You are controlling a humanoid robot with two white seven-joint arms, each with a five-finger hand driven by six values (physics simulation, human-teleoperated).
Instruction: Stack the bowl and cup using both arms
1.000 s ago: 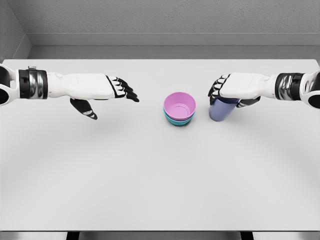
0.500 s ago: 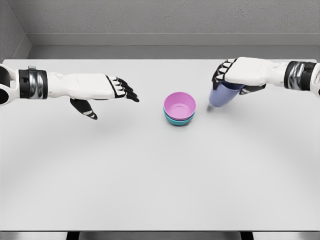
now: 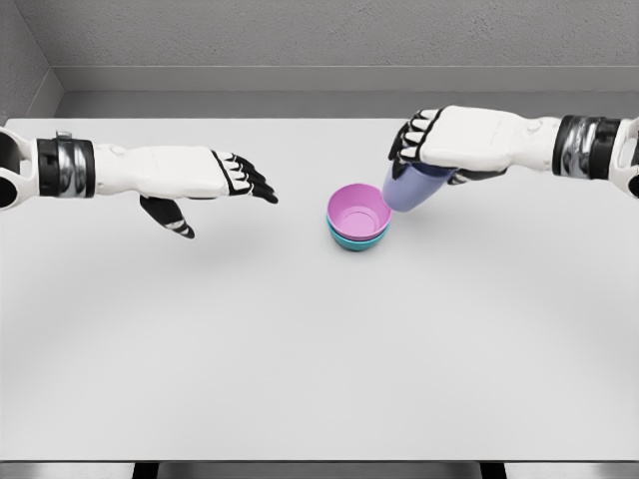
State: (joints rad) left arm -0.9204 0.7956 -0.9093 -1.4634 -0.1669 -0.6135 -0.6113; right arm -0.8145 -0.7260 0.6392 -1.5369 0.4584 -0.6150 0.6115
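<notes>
1. White flat tabletop, grey wall behind; both white arms in the head view.
2. Pink round plastic bowl sits nested inside a teal round bowl, only the teal rim and lower side showing under it. The pair stands near table centre, slightly right.
3. Right hand comes in from the right edge, fingers curled down over the top of a periwinkle-blue plastic cup, gripping it from above.
4. Cup is off the table, tilted, its lower end angled toward the pink bowl. It hangs just beside the bowl's right rim, lower edge overlapping the rim in this view; cannot tell if touching.
5. Cup's opening is hidden under the hand, so its inside cannot be seen.
6. Left hand hovers over the table well apart from the bowls, on their left; fingers stretched out toward the bowls, thumb hanging down, holding nothing.
7. Faint shadows on the tabletop under the left hand and beside the bowls.
</notes>
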